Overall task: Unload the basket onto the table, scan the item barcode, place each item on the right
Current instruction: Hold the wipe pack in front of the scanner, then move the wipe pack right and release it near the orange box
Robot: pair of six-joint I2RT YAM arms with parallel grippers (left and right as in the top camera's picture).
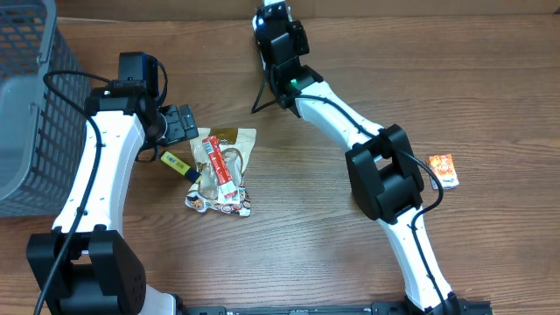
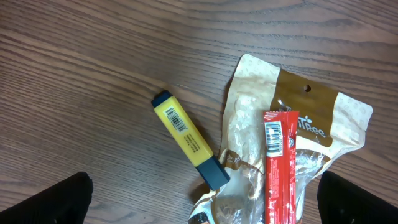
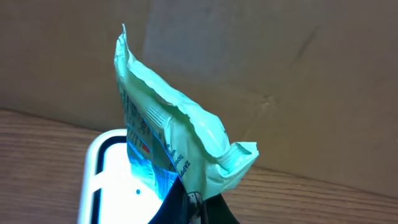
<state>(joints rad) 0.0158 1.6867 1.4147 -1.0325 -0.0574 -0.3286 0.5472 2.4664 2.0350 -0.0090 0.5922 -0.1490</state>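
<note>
Packet (image 3: 174, 137) pinched in right hand (image 3: 193, 202), highlighter (image 2: 189, 140) touching pouch (image 2: 292, 124), basket (image 1: 26, 105) nearby

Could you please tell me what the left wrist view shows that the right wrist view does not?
Left wrist only: a yellow highlighter, a tan pouch and a red packet with a barcode lying on it. Right wrist only: a pale green packet pinched in the shut right gripper near a white device, cardboard behind. Both: the wooden table.

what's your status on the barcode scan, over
Left pincer open, empty, above the yellow highlighter and brown pouch. Right pincer shut on pale green packet, held at the white lit scanner. Nothing seen blocking it.
</note>
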